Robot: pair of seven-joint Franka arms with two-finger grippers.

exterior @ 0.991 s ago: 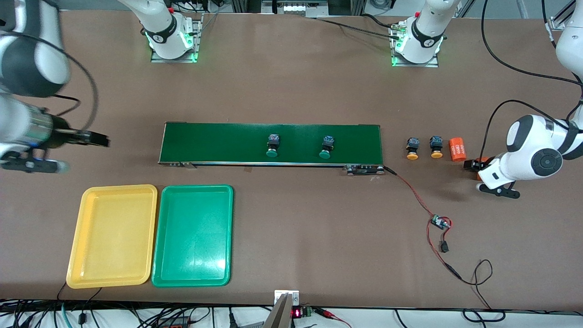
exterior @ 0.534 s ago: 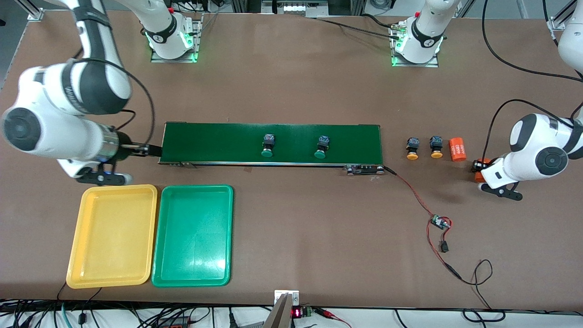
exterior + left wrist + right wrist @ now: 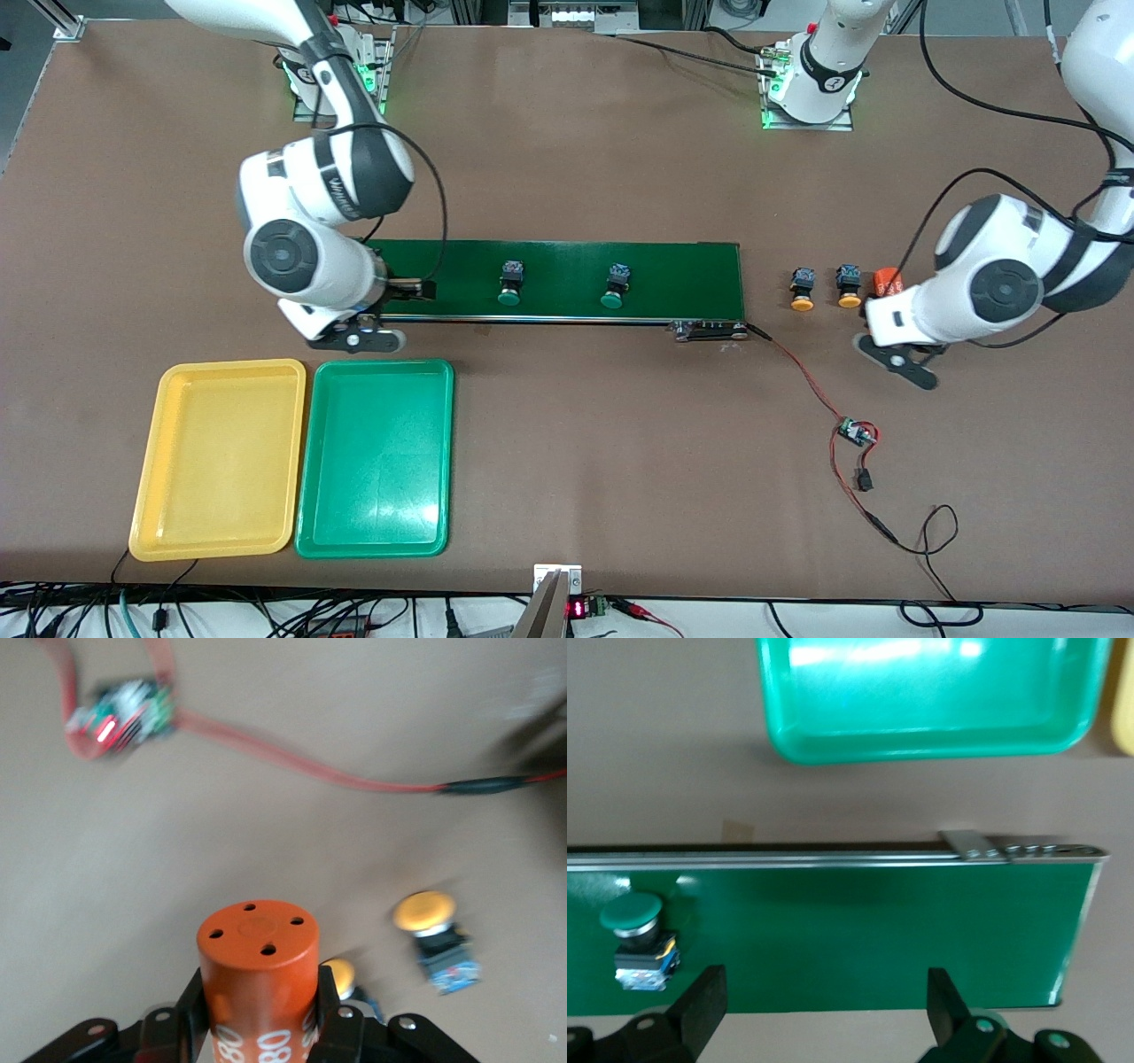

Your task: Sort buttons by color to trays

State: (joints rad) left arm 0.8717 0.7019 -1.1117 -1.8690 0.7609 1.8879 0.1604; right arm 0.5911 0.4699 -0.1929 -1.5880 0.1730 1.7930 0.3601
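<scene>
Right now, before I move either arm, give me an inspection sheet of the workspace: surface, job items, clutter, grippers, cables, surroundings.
Surface: brown table, with a dark-green belt across its middle.
Job's things: two green buttons on the belt; two yellow-orange buttons on the table off the belt's end toward the left arm. Yellow tray and green tray side by side, nearer the front camera than the belt; nothing seen in either.
Clutter: two orange cylinders.
Grippers: left gripper shut on one orange cylinder, above the table beside the yellow-orange buttons; right gripper over the belt's end toward the right arm, jaws open, empty.
Cables: red wire from the belt to a small circuit board.
Surroundings: two more white robot arms at the table's far edge; cables and devices along its near edge.
</scene>
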